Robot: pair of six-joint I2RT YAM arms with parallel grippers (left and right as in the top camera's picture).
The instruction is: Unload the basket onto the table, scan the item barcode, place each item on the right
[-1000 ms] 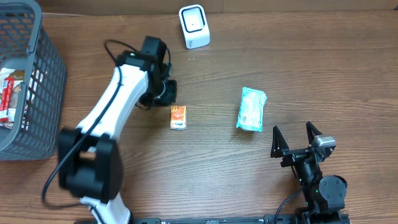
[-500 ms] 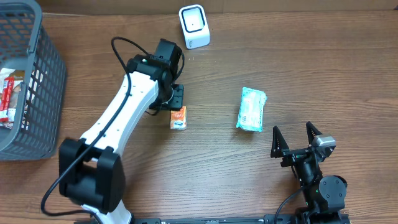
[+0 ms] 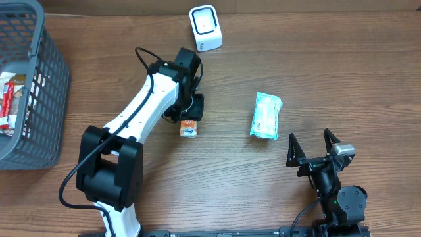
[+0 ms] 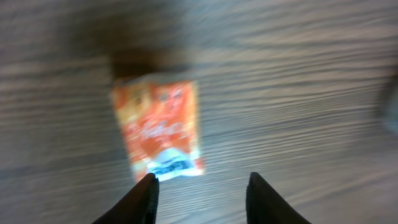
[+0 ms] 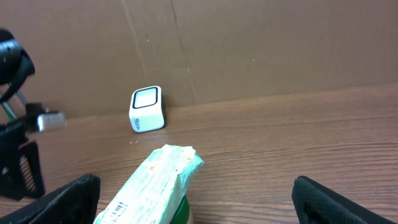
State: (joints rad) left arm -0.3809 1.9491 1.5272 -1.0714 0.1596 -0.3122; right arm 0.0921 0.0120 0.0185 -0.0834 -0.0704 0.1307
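A small orange packet [image 3: 189, 125] lies flat on the wooden table; in the left wrist view the orange packet [image 4: 158, 134] is blurred, just beyond the fingertips. My left gripper [image 3: 193, 105] hovers at the packet's far end. In its own view the left gripper [image 4: 200, 186] is open, its jaws apart over bare wood with nothing between them. The white barcode scanner [image 3: 205, 27] stands at the table's far edge and also shows in the right wrist view as the scanner [image 5: 147, 109]. My right gripper [image 3: 309, 138] rests open at the near right, empty.
A green and white pouch [image 3: 266, 115] lies right of centre, just ahead of the right gripper [image 5: 196, 196]; a barcode shows on the pouch [image 5: 155, 186]. A grey plastic basket [image 3: 46, 79] with packets inside stands at the far left.
The left arm has shifted slightly right, ending over the orange packet's far end. The packet, the pouch and the right arm have not moved.
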